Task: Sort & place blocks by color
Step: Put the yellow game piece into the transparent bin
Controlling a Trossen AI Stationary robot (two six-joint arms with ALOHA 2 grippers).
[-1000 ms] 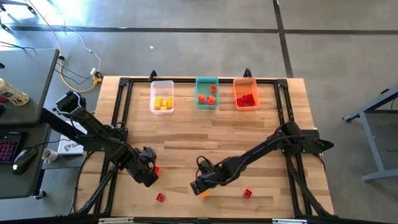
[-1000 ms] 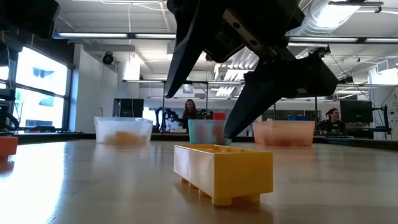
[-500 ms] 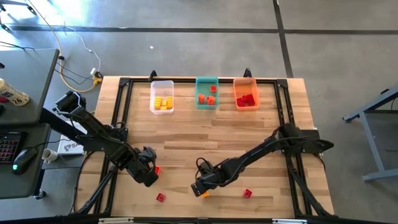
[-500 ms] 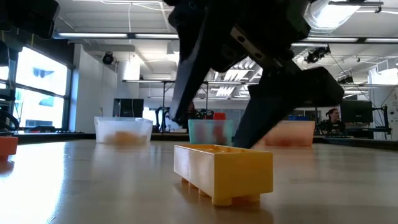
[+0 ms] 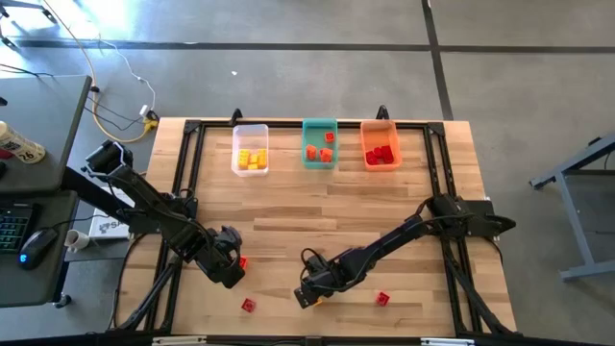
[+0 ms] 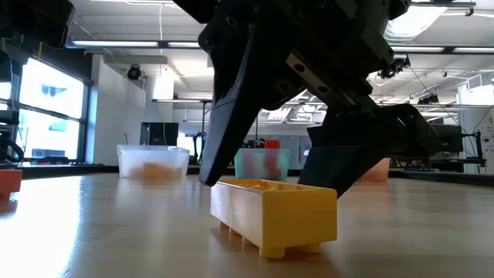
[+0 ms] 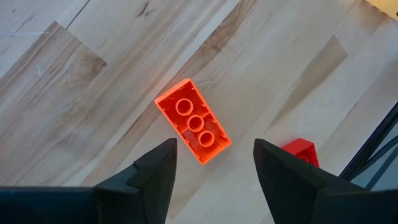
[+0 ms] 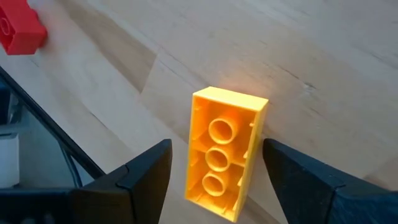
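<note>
1. Your right gripper [image 8: 211,186] sits low over the near edge of the counter [image 5: 317,207], jaws apart and straddling a yellow block [image 8: 225,152] that lies hollow side up on the wood. The spread looks set to take the block across its narrow width, which would give the firmest hold.

2. The level camera shows the yellow block [image 6: 274,215] resting flat on the counter with the right gripper's fingers [image 6: 231,100] dropping on either side of it. Nothing is lifted yet; judged from this, you are at the closing step of a pick.

3. Your left gripper [image 7: 211,180] hovers over the near left of the counter, jaws apart, above an orange block [image 7: 193,121], also hollow side up. A red block [image 7: 300,151] lies just beside it, near the counter's edge. The orange block sits skewed to the jaws, so a wrist turn may be needed before closing.

4. Three bins wait along the far edge: a clear bin [image 5: 251,149] holding yellow blocks, a teal bin [image 5: 320,132] holding orange ones, and an orange bin [image 5: 380,135] holding red ones. The yellow block likely belongs in the clear bin.

5. One more red block lies loose on the near side, well apart from the bins, so sorting is well along but unfinished.
</note>
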